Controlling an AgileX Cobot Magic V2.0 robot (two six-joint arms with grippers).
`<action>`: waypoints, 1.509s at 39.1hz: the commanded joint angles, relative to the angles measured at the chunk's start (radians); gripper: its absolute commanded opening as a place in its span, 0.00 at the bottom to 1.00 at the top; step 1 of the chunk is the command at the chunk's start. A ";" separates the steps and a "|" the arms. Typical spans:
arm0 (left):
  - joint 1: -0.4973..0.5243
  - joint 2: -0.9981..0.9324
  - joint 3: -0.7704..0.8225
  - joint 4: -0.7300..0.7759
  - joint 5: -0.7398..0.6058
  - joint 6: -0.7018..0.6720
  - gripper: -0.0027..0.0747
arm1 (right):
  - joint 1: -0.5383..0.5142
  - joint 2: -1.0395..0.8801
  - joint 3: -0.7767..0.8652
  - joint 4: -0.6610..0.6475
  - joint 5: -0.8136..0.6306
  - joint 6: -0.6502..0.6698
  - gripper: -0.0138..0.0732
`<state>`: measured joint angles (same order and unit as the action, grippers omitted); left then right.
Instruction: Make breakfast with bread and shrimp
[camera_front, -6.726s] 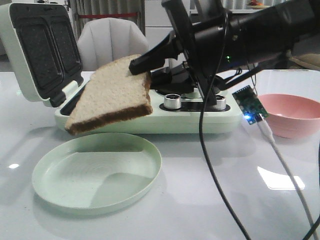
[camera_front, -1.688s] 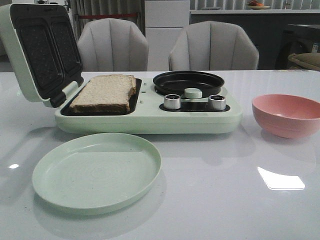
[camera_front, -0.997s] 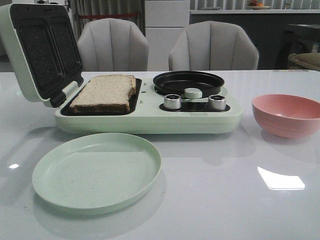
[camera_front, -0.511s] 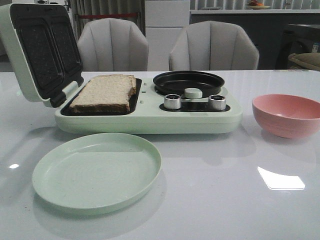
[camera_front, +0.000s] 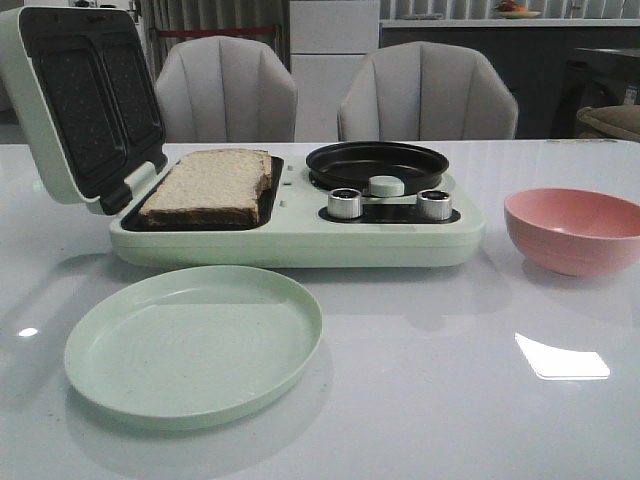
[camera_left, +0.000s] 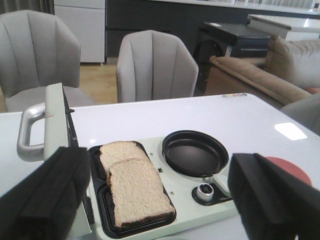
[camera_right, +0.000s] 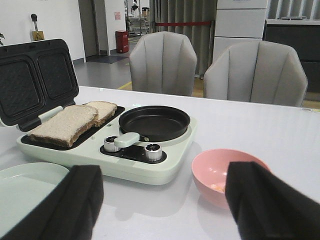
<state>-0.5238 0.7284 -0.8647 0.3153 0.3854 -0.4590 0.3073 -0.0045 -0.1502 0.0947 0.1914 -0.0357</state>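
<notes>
Right gripper (camera_right: 162, 202) is open, nothing btw its fingers (camera_right: 265, 200). Two bread slices (camera_right: 65, 124) lie side by side in the open sandwich maker (camera_right: 165, 165), next to its black pan (camera_right: 154, 122). Pink bowl (camera_right: 210, 185) holds small orange shrimp pcs (camera_right: 217, 187). Green plate (camera_right: 20, 187) is near.

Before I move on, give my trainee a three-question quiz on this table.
1. True or false: both slices of bread lie in the open sandwich maker.
2. What sits in the pink bowl? A) shrimp B) bread C) nothing
3. Fill in: the black pan is ____.

Key: 1 true. 2 A, the shrimp show only in the right wrist view. 3 empty.
</notes>
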 joint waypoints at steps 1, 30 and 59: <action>0.001 0.091 -0.095 -0.005 -0.002 -0.011 0.83 | -0.004 0.012 -0.027 -0.003 -0.077 -0.002 0.85; 0.345 0.429 -0.408 -0.140 0.163 0.028 0.83 | -0.004 0.012 -0.027 -0.003 -0.077 -0.002 0.85; 0.578 0.725 -0.604 -0.605 0.161 0.164 0.76 | -0.004 0.012 -0.027 -0.003 -0.077 -0.002 0.85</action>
<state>0.0382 1.4616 -1.4298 -0.1630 0.6458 -0.3448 0.3073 -0.0045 -0.1502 0.0947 0.1914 -0.0357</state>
